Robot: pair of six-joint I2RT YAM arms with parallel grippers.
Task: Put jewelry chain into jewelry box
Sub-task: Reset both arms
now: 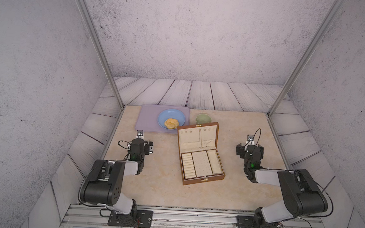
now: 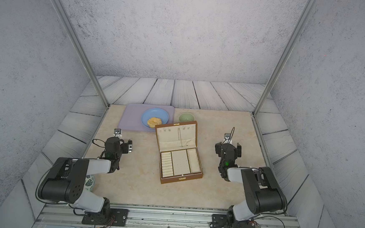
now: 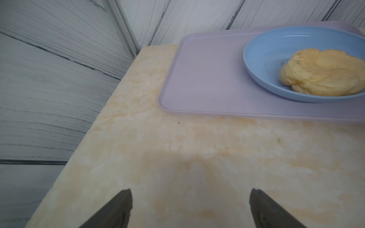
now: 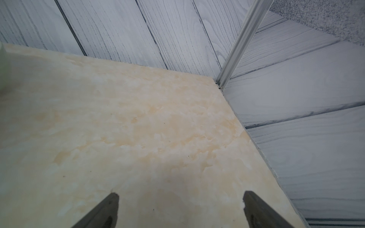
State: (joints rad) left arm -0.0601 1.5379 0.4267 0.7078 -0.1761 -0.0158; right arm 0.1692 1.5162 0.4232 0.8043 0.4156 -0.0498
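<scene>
Two arms flank the open jewelry box (image 1: pixel 203 181) (image 2: pixel 182 179) in both top views; it sits mid-surface with its lid raised and tipped back. The jewelry chain (image 1: pixel 200 138) (image 2: pixel 180 137) hangs as a thin silvery line down the cream lining of the lid, from the hook row towards the hinge. The compartmented tray below it looks bare of any chain. Behind the box, a green bowl (image 1: pixel 203 119) (image 2: pixel 186 117) stands beside a lilac tray (image 1: pixel 148 116) (image 2: pixel 131 115). The tray carries a blue plate (image 1: pixel 173 114) (image 2: pixel 155 113) with a yellow pastry (image 1: pixel 171 123) (image 2: pixel 154 122). The left tool (image 1: pixel 140 146) (image 2: pixel 119 145) and right tool (image 1: pixel 250 150) (image 2: pixel 228 148) hang over the marbled surface (image 1: pixel 161 193) (image 2: pixel 140 192), each well apart from the box.

Left wrist view: the left tool (image 3: pixel 190 192) has its two dark fingertips spread wide with only bare surface between them, gripping nothing. The lilac tray, plate and pastry lie beyond it. Neither box nor chain shows here.

Right wrist view: the right tool (image 4: pixel 181 194) is likewise spread wide and empty above the surface, near its corner by a metal post (image 4: pixel 243 41).
</scene>
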